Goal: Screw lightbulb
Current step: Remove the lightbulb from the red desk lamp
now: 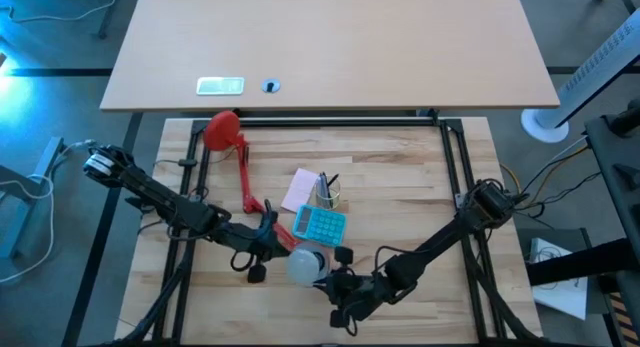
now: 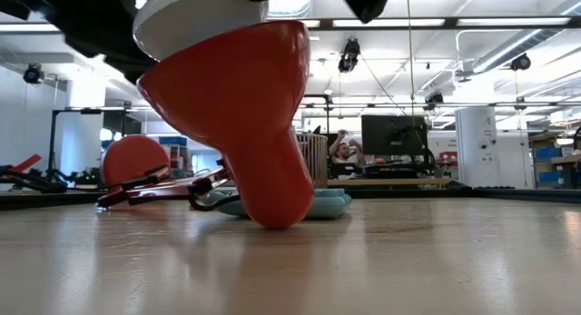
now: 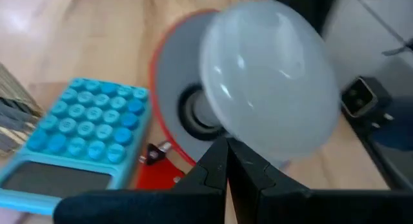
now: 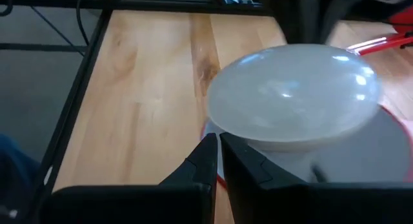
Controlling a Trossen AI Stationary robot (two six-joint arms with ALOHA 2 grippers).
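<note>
Near the table's front edge, between the two arms, the white bulb (image 1: 306, 263) sits in the red lamp shade (image 3: 169, 130), its neck reaching the socket in the shade's grey inside. The left gripper (image 1: 262, 249) is just beside the bulb, on the calculator (image 1: 320, 225) side; its fingers (image 3: 216, 166) lie pressed together, holding nothing, their tips just under the dome. The right gripper (image 1: 338, 285) is close on the bulb's other side, its fingers (image 4: 206, 156) nearly touching each other, tips at the dome's rim; whether they touch the bulb I cannot tell. From table height, the shade rests tilted on the wood.
</note>
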